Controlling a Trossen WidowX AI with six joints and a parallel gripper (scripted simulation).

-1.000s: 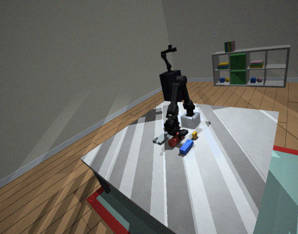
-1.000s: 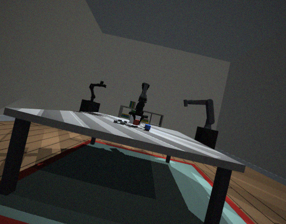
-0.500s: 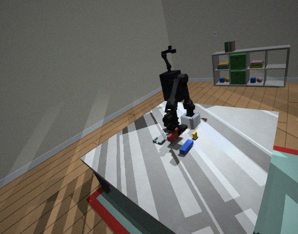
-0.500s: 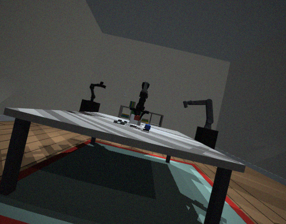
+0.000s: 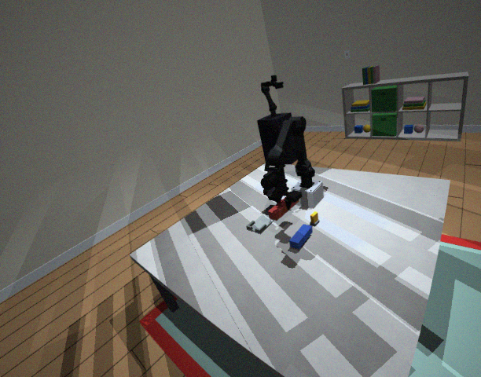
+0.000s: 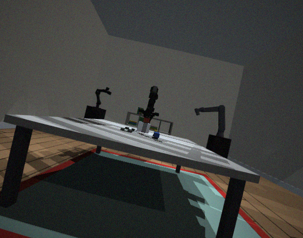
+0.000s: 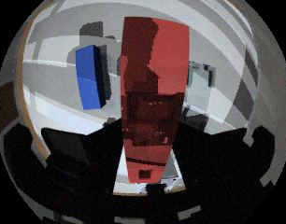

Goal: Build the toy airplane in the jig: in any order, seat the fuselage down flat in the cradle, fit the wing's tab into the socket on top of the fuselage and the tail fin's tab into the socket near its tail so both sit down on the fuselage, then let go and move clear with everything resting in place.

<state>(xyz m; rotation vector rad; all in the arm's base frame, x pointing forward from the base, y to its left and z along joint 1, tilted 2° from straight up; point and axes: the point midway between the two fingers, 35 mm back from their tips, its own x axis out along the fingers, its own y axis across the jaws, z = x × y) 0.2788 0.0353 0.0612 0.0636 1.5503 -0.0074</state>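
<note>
Jaws (image 5: 286, 203) (image 6: 150, 117) point downward, clamped on the red fuselage (image 5: 277, 210) (image 6: 146, 119) (image 7: 171, 61), raised above the table (image 5: 248, 259) (image 6: 121, 143) (image 7: 50, 84).

One black robot arm (image 5: 282, 151) (image 6: 152, 102), thick rounded joint housings, slender link between. One black two-fingered parallel-jaw gripper (image 5: 287, 201) (image 6: 149, 114) (image 7: 146, 119), broad angular fingers with dark grey facets, in the wrist view. Cables, screws: not discernible.
</note>
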